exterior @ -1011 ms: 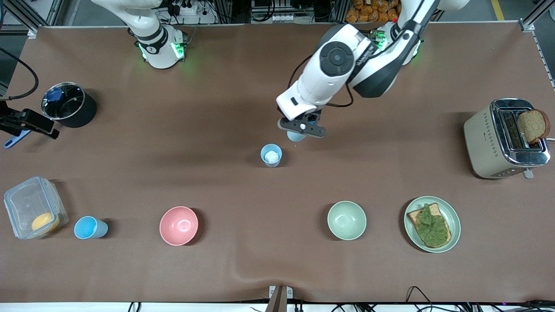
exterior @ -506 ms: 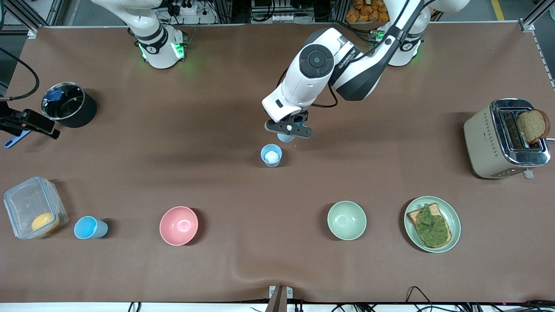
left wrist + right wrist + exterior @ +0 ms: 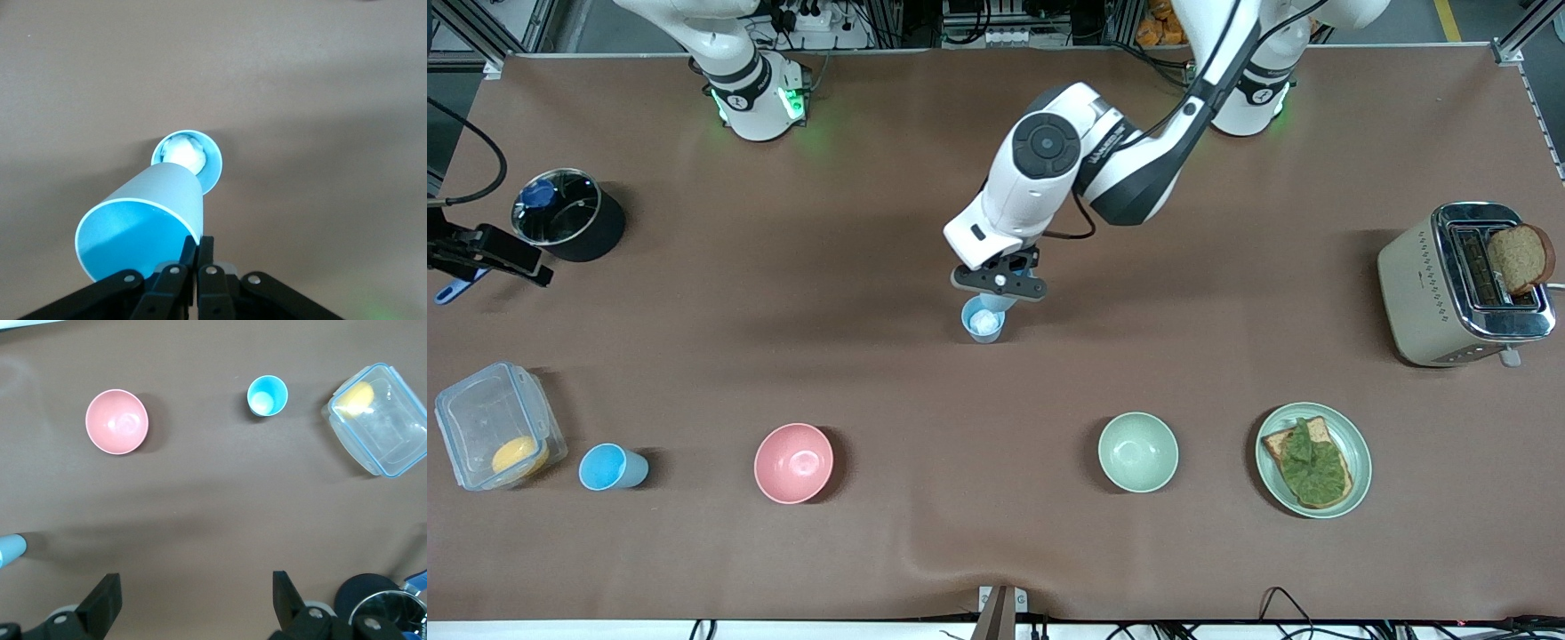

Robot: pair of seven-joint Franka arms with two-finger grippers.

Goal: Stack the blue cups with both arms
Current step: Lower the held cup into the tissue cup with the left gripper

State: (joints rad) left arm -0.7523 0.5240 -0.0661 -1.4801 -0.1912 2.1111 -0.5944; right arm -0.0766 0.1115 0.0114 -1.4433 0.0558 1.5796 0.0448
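1. Brown matting covers the table (image 3: 871,551) I am working over, with both arm bases at the 12 o'clock edge of the front view.
2. My left gripper (image 3: 998,286) hangs over the middle of the table, its fingers (image 3: 189,257) pinched on the rim of a held blue cup (image 3: 143,223), which is tilted in the grip.
3. Directly beneath it stands a second blue cup (image 3: 983,322), upright on the table with something white inside; the held cup's base sits over its mouth, though I cannot tell whether they touch.
4. A third blue cup (image 3: 609,468) stands toward the right arm's end of the table, at about 9 o'clock from the pink bowl (image 3: 793,462) and just beside a clear lidded box (image 3: 494,427).
5. My right gripper (image 3: 193,607) waits high over that end of the table, fingers spread wide and holding nothing.
6. Near the front camera, a pale green bowl (image 3: 1137,452) sits at 9 o'clock from a plate (image 3: 1352,436) of toast and greens.
7. A toaster (image 3: 1449,293) stands at the left arm's end, and a black pot (image 3: 574,218) at the right arm's end.
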